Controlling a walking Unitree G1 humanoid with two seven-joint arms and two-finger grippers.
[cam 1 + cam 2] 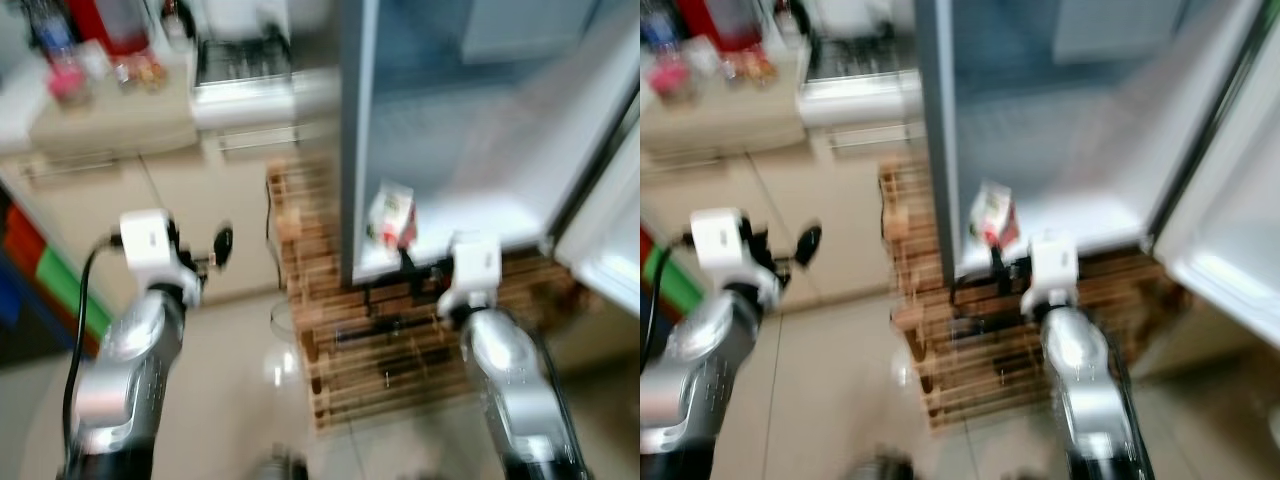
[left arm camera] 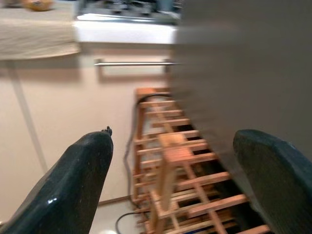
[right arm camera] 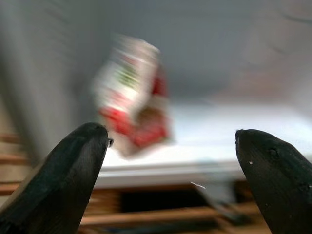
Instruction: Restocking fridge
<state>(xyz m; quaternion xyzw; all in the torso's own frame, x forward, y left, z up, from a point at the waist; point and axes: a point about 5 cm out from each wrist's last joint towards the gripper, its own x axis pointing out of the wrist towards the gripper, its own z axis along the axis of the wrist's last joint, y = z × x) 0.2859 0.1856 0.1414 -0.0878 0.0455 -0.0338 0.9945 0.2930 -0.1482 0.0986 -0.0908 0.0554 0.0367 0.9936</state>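
A red and white carton [image 1: 392, 217] stands on the bottom shelf [image 1: 470, 228] of the open fridge, near the shelf's left front corner. My right gripper [image 3: 170, 146] is open, a short way in front of the carton [image 3: 134, 95] and apart from it, with nothing between its fingers. My left gripper [image 2: 185, 161] is open too and holds nothing; it is low at the left, facing a wooden rack [image 2: 170, 156]. All views are blurred.
The wooden slatted rack [image 1: 390, 340] lies under and beside the fridge. The fridge door [image 1: 610, 230] stands open at the right. Beige cabinets [image 1: 200, 200] and a counter [image 1: 110, 100] with bottles are at the back left. Pale tiled floor [image 1: 250, 400] lies below.
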